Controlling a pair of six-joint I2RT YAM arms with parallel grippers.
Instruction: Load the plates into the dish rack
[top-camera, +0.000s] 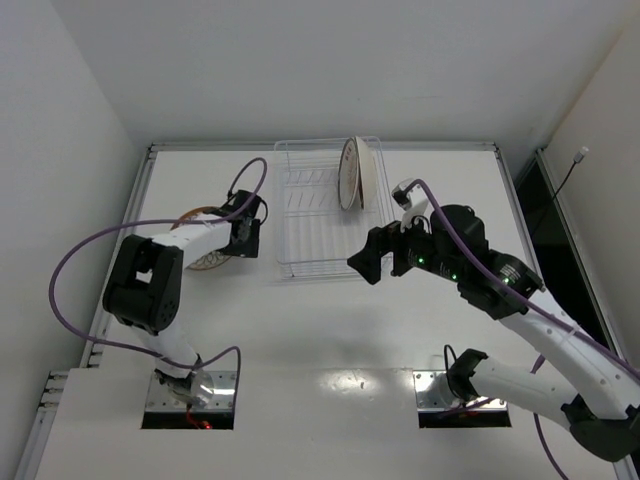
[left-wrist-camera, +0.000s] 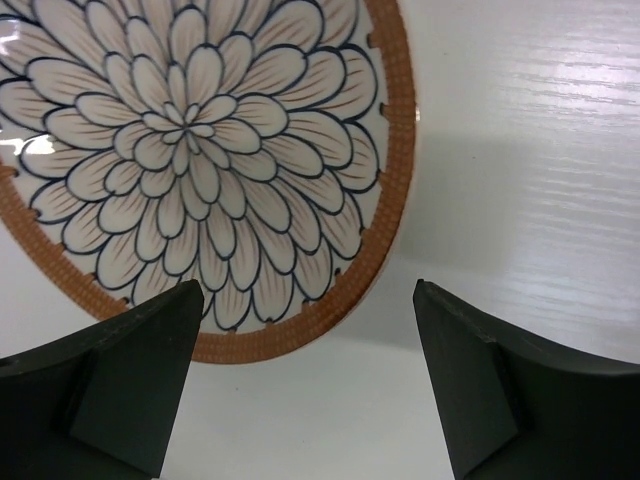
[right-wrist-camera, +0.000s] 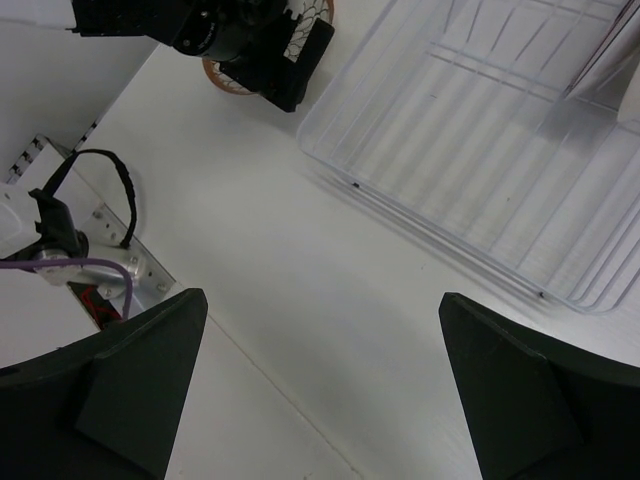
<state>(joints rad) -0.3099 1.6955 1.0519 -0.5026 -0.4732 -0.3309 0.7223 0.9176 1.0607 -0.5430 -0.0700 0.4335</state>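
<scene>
The dish rack (top-camera: 312, 225) stands at the back middle of the table. Patterned plates (top-camera: 352, 172) stand upright on edge at its far right end; how many I cannot tell. A plate with a petal pattern and orange-brown rim (left-wrist-camera: 190, 150) lies flat on the table left of the rack, partly under my left arm in the top view (top-camera: 205, 262). My left gripper (left-wrist-camera: 308, 290) is open and empty, low over that plate's near rim. My right gripper (top-camera: 372, 262) is open and empty above bare table at the rack's front right corner (right-wrist-camera: 480, 130).
Raised white walls close the table's left, back and right sides. A purple cable loops from the left arm over the table's left side (top-camera: 70, 270). The arm base plates (top-camera: 190, 390) sit at the near edge. The left arm's gripper shows in the right wrist view (right-wrist-camera: 260, 40).
</scene>
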